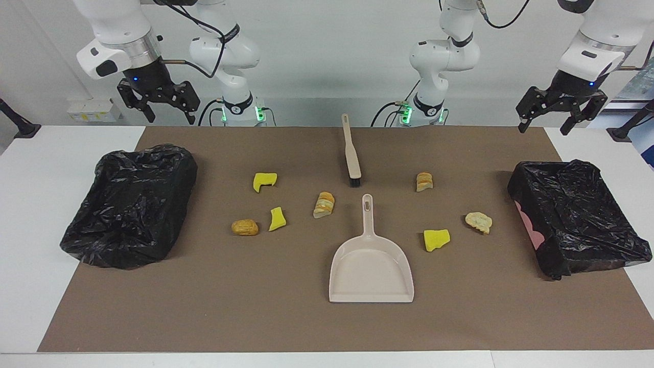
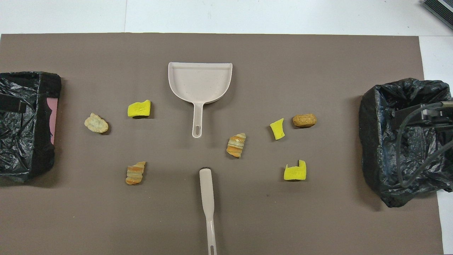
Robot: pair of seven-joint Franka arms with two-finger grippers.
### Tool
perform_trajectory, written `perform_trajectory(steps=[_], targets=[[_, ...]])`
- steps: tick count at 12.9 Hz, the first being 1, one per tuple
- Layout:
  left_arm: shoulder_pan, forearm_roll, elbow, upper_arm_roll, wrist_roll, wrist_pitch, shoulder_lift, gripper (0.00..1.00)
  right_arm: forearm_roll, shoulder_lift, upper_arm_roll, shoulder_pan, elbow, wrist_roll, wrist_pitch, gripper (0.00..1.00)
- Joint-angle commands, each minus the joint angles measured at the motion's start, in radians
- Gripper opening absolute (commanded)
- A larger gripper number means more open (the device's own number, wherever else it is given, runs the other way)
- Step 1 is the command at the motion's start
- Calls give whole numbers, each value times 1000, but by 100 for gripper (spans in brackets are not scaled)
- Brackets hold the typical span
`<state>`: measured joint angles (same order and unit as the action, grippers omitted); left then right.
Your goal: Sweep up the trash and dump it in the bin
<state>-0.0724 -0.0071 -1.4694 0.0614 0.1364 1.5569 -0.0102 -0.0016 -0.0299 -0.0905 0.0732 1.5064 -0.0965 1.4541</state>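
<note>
The trash lies scattered on the brown mat: three yellow chunks (image 1: 264, 181) (image 1: 277, 219) (image 1: 436, 239) and several tan bread-like pieces, such as one (image 1: 324, 204) beside the dustpan handle. A beige dustpan (image 1: 371, 266) (image 2: 200, 83) lies mid-table with its handle toward the robots. The beige brush (image 1: 351, 153) (image 2: 207, 198) lies nearer to the robots, bristles toward the dustpan. One bin (image 1: 102, 168) lined with a black bag stands at the right arm's end, another (image 1: 516, 184) at the left arm's end. My right gripper (image 1: 172, 120) and left gripper (image 1: 542, 129) hang open and empty, each high over its own end's bin.
The mat (image 1: 286, 317) covers most of the white table (image 1: 30, 214). The bin (image 2: 51, 106) at the left arm's end shows a pink wall under its bag. A cable (image 2: 407, 148) hangs over the other bin (image 2: 375, 106) in the overhead view.
</note>
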Motion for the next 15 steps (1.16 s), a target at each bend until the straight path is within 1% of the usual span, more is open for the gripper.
perform_trajectory(steps=[1,8,11,13,14,15], targets=[[-4,-4,-11,5,-6,-12,-16,100,25,-19,-6,16,17,4,-14,100],[-4,-4,-11,5,-6,-12,-16,100,26,-19,-5,17,17,3,-18,100],[-4,-4,-11,5,-5,-12,-16,100,57,-37,-5,14,49,6,-12,100],[-6,-4,-12,5,-9,-27,-17,100,80,-25,-6,16,51,20,-3,100],[-6,-5,-12,5,-11,-18,-17,100,115,-18,-6,11,52,23,17,100],[-10,-4,-11,5,-8,-18,-17,100,112,-2,-6,1,55,18,37,100]])
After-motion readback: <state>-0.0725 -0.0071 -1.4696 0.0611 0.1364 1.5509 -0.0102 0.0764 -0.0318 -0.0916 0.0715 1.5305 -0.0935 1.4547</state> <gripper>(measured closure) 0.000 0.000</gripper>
